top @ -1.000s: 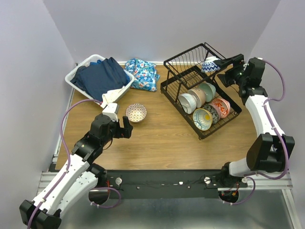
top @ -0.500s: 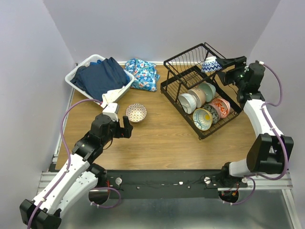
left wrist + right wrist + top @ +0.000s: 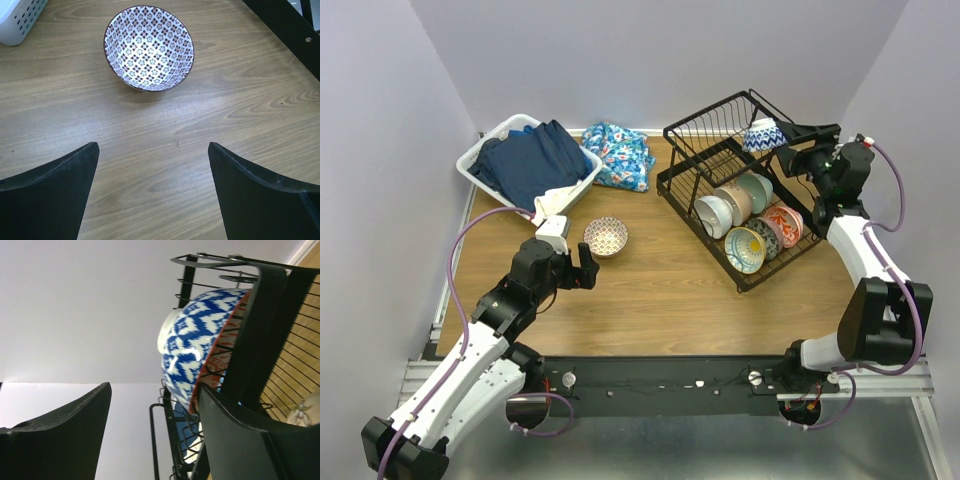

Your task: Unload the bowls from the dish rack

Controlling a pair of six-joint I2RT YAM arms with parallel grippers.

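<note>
The black wire dish rack (image 3: 682, 185) stands at the back right. Its lower tier holds several bowls on edge, among them white (image 3: 713, 215), mint green (image 3: 756, 191), yellow with a teal rim (image 3: 745, 250) and red-orange (image 3: 786, 225). A blue-white bowl (image 3: 761, 137) (image 3: 189, 347) leans in the upper tier. My right gripper (image 3: 788, 133) (image 3: 152, 390) is open at that bowl's rim: one finger on the red-orange inner side, the other well clear of the outer wall. A beige patterned bowl (image 3: 606, 237) (image 3: 148, 47) sits upright on the table. Just short of it, my left gripper (image 3: 585, 268) (image 3: 152, 145) is open and empty.
A white plastic laundry basket (image 3: 480, 158) (image 3: 15, 20) with dark blue clothes sits at the back left. A floral cloth (image 3: 620, 152) lies beside it. Walls close in behind and at both sides. Bare wood (image 3: 660, 280) lies between the rack and my left arm.
My right gripper has tilted up slightly at the blue-white bowl and its jaws have narrowed. The left arm and the beige bowl have not moved.
</note>
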